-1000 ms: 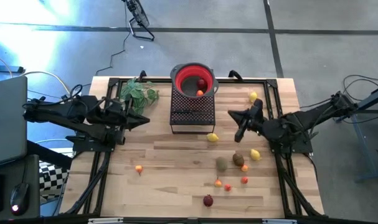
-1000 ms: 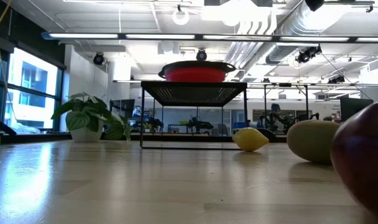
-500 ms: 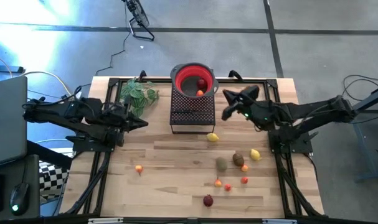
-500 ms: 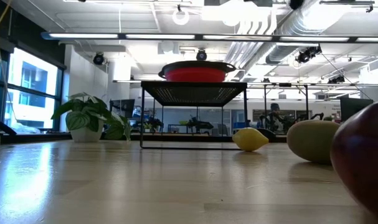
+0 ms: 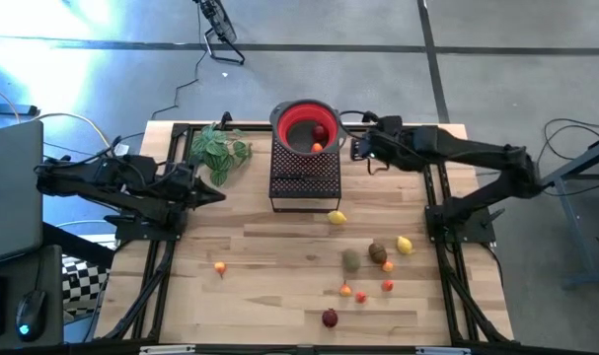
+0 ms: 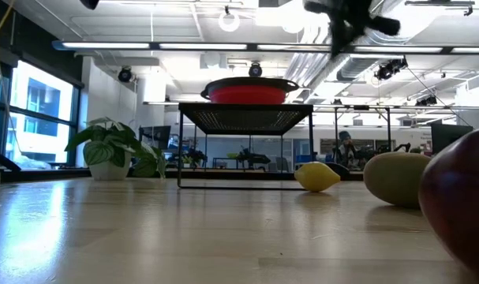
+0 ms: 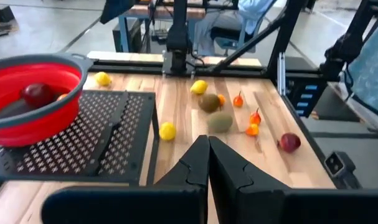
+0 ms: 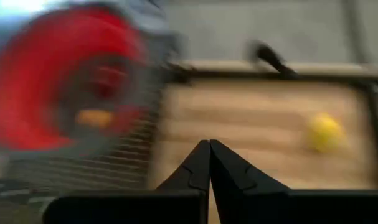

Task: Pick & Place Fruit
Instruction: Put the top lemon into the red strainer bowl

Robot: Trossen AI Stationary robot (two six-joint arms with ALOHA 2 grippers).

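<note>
Loose fruit lies on the right half of the table: a lemon (image 5: 336, 218) near the rack, another lemon (image 5: 405, 245), a brown oval (image 5: 378, 252), an olive oval (image 5: 351, 259), a dark red ball (image 5: 330, 318) and tiny orange and red pieces (image 5: 361, 295). One orange piece (image 5: 220, 266) lies alone on the left. The red bowl (image 5: 291, 120) holds a dark red ball (image 5: 320, 134) and an orange piece (image 5: 317, 148). My right gripper (image 5: 361, 150) hovers shut and empty beside the bowl's right rim (image 8: 209, 144). My left gripper (image 5: 220, 194) waits shut on the left (image 7: 208, 140).
The bowl stands on a black mesh rack (image 5: 304, 176), where a black-handled knife (image 5: 297, 177) lies. A leafy sprig (image 5: 220, 148) sits left of the rack. A third lemon (image 8: 324, 130) lies near the far right corner, under my right arm. Bare wood shows front left.
My right arm has swung from over the table's middle right, toward the far edge, and now reaches beside the red bowl. In the low view its gripper has come in at the top. No fruit has moved.
</note>
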